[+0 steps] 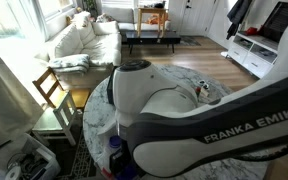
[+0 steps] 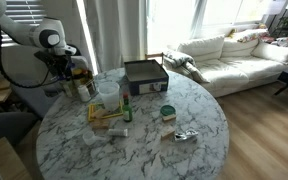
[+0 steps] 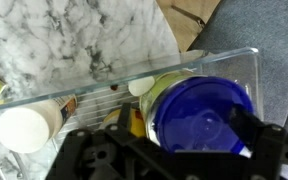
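1. here, the hand point(image 2: 67, 68) hangs just above the clear bin point(image 3: 224, 58), which stands at the edge of the marble bench point(image 2: 154, 150).
2. the hand is open, with its fingers spread wide and nothing between them. in the wrist view its dark frame fills the lower edge, over the bin.
3. the blue-lidded jar point(image 3: 202, 115) stands upright inside the bin, at one end and right under the hand. whether a finger touches it i cannot tell.
4. a white-capped bottle point(image 3: 24, 128) stands at the opposite end of the bin, and a smaller white cap point(image 3: 141, 86) sits between these 2, near the bin's far wall.
5. outside the bin, a dark box point(image 2: 144, 75) and a small green bottle point(image 2: 126, 110) stand further in on the bench, well apart from the bin.
6. as a judgement, the approach over the bin looks done. no grasp is made and the jar is not lifted out of the bin, so closing on the jar and any moving of it are left.
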Action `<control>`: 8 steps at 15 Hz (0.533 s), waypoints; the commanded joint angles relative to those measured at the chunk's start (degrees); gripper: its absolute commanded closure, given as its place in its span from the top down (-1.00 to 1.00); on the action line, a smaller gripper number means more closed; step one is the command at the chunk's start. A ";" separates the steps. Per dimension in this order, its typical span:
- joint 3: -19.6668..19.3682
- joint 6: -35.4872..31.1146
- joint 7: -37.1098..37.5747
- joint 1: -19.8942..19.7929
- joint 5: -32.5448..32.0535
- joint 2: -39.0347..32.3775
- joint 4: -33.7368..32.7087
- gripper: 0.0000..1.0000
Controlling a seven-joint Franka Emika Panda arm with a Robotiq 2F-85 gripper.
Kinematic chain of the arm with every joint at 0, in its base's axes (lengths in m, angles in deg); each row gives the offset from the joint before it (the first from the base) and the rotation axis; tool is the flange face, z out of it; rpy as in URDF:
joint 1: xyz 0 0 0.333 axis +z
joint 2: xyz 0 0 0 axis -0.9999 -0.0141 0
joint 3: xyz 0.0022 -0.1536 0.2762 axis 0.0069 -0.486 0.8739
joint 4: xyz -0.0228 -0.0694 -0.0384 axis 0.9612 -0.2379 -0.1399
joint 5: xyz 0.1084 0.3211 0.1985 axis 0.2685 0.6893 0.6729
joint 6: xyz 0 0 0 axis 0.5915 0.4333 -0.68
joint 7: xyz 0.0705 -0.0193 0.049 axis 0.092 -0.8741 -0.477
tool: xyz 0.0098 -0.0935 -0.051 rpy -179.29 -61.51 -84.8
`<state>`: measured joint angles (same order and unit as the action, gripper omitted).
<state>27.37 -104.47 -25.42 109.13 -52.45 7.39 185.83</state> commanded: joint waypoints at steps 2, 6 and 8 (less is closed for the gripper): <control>0.65 -0.46 -0.42 -0.48 2.99 0.50 0.92 1.00; 0.75 0.23 -0.43 -0.29 4.00 1.18 0.43 1.00; 0.55 0.51 0.30 0.12 3.24 1.32 0.01 1.00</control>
<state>27.78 -104.51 -25.46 109.12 -49.49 7.75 185.52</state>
